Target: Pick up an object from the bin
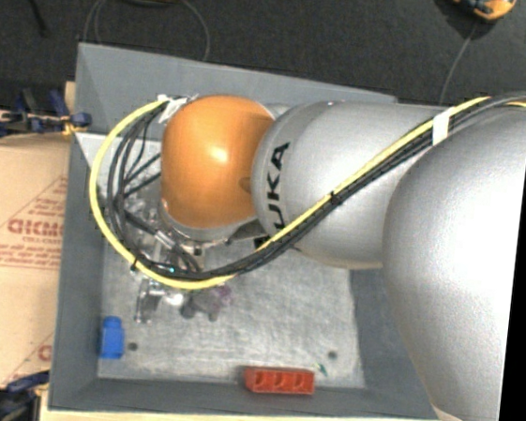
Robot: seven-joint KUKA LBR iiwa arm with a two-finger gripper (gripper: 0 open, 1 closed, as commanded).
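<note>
Purple bit (224,297) lies on the bin floor just beside my gripper (172,306), on the side toward the middle of the bin, close under the loop of my yellow cable (200,278). It is small and pale violet, partly hidden by my own hardware, and I cannot make out its shape. My gripper hangs low over the grey floor in the lower-left part of the bin (77,306), and I cannot tell whether it is released or clenched, nor whether anything sits inside it.

Further out, a blue block (111,339), short and chunky, stands near the lower-left corner, apart from me. A red brick (278,380), long and flat with round dimples along its face, lies against the near wall, well apart. Near it on the floor is a green speck (332,359), too small to identify.
</note>
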